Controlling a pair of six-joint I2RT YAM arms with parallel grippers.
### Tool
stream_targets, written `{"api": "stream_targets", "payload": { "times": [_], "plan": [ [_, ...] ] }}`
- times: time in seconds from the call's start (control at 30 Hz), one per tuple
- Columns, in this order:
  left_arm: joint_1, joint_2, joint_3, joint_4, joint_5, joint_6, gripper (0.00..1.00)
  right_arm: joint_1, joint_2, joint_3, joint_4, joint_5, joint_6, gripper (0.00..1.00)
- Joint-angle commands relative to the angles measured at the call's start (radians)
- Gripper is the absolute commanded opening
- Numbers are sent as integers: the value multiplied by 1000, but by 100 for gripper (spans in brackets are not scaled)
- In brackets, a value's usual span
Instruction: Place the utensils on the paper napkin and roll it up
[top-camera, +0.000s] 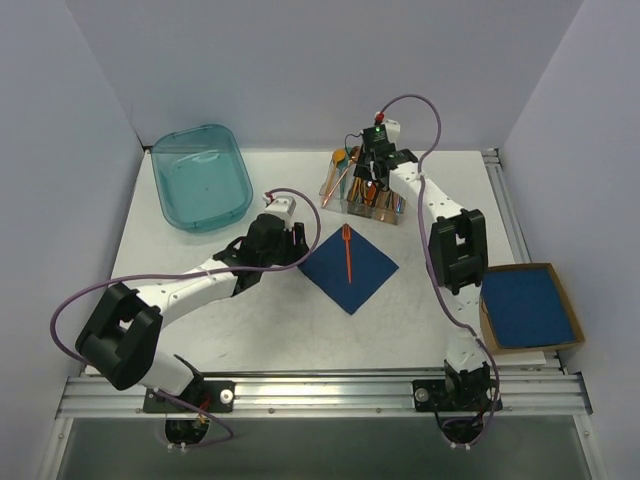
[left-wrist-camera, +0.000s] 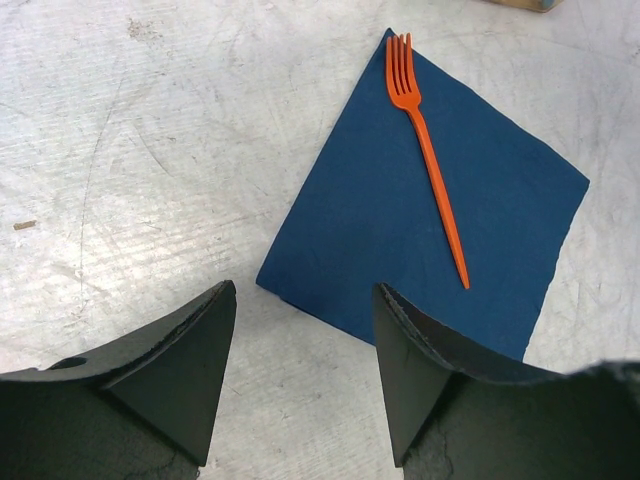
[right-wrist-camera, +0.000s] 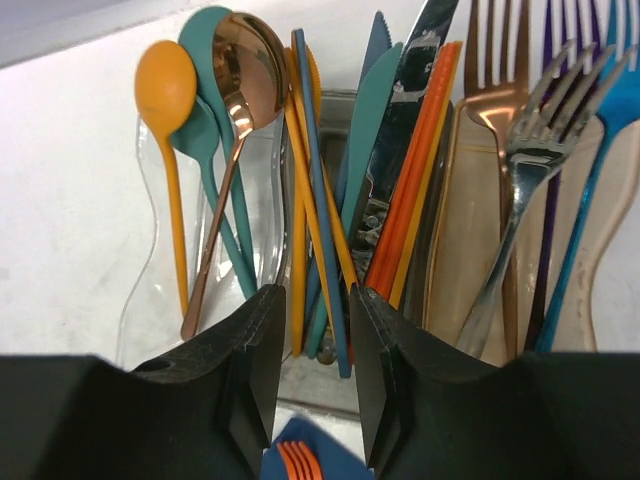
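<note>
- Top view: we find the napkin (top-camera: 350, 268) mid-table, the fork (top-camera: 347, 252) along its diagonal, the left gripper (top-camera: 298, 240) at its left corner, and the right gripper (top-camera: 374, 178) over the caddy (top-camera: 392, 213).
- Left wrist: fingers (left-wrist-camera: 180, 370) apart and empty, napkin just ahead.
- Right wrist: jaws slightly apart, clamping nothing we see; the copper spoon (right-wrist-camera: 243, 70) stands ahead-left.

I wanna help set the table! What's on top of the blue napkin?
One orange fork lies slantwise on the dark blue napkin, nothing else. Whatever is beneath the napkin is covered, so that cannot be seen.
</note>
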Motion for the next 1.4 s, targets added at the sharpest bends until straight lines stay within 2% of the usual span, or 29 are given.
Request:
{"api": "stream_targets", "payload": {
  "times": [0.0,0.53,0.93,1.37],
  "plan": [
    [-2,-7,8,45,8,12,66,-1,45,72,-33,19,-67,33],
    [-4,1,11,45,8,14,65,-16,166,142,-10,1,-97,30],
    [-4,9,14,46,8,14,66,-11,197,139,7,-21,-107,29],
    [-4,12,17,43,8,14,66,10,230,149,-23,16,-132,23]
  ]
}}
